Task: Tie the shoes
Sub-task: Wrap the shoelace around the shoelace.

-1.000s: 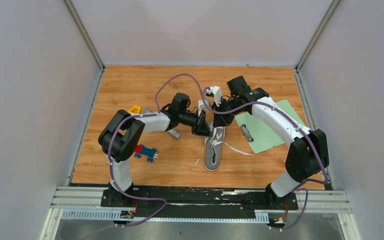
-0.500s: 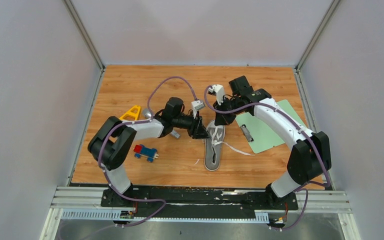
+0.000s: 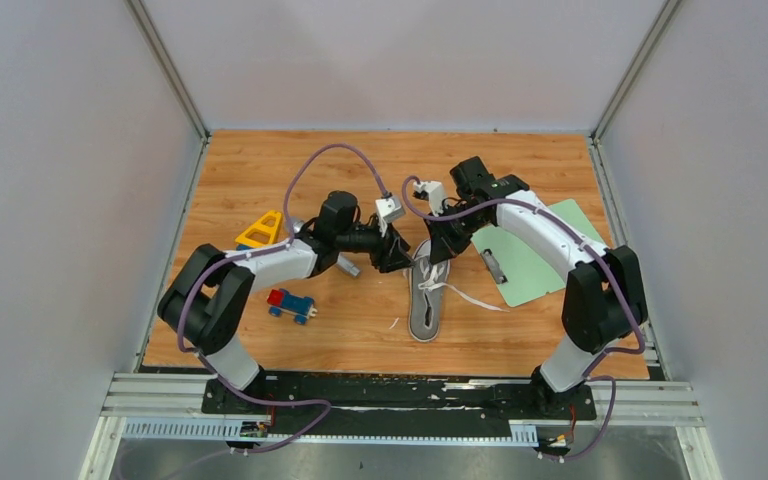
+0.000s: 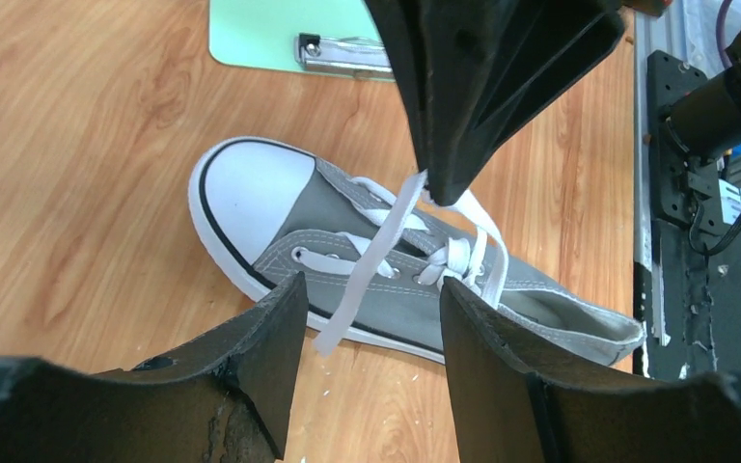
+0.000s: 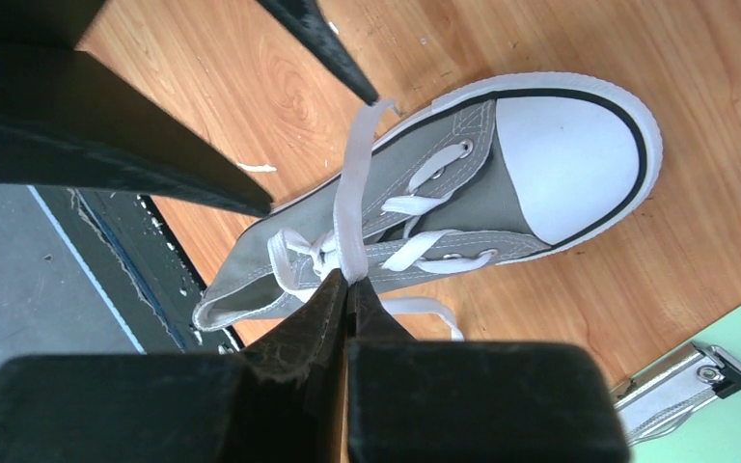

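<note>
The grey sneaker [image 3: 424, 305] lies on the wooden table, with its white toe cap [image 4: 251, 188] pointing away from the arm bases. My right gripper [image 5: 347, 282] is shut on a white lace [image 5: 351, 193] and holds it above the eyelets. It shows at the top of the left wrist view [image 4: 439, 188] and in the top view [image 3: 438, 248]. My left gripper [image 4: 371, 285] is open and empty beside the shoe's left side [image 3: 397, 258]. The lace's free end [image 4: 347, 299] hangs in front of its gap. A second lace [image 3: 475, 297] trails to the right on the table.
A green clipboard [image 3: 535, 255] lies right of the shoe. A blue and red toy car [image 3: 290, 303], a yellow triangular piece [image 3: 260, 230] and a small grey object [image 3: 350, 268] lie to the left. A metal rail [image 3: 400, 395] runs along the near edge.
My left arm has drawn back to the left, its gripper a little further from the right one. My right gripper has moved slightly down, still holding the lace.
</note>
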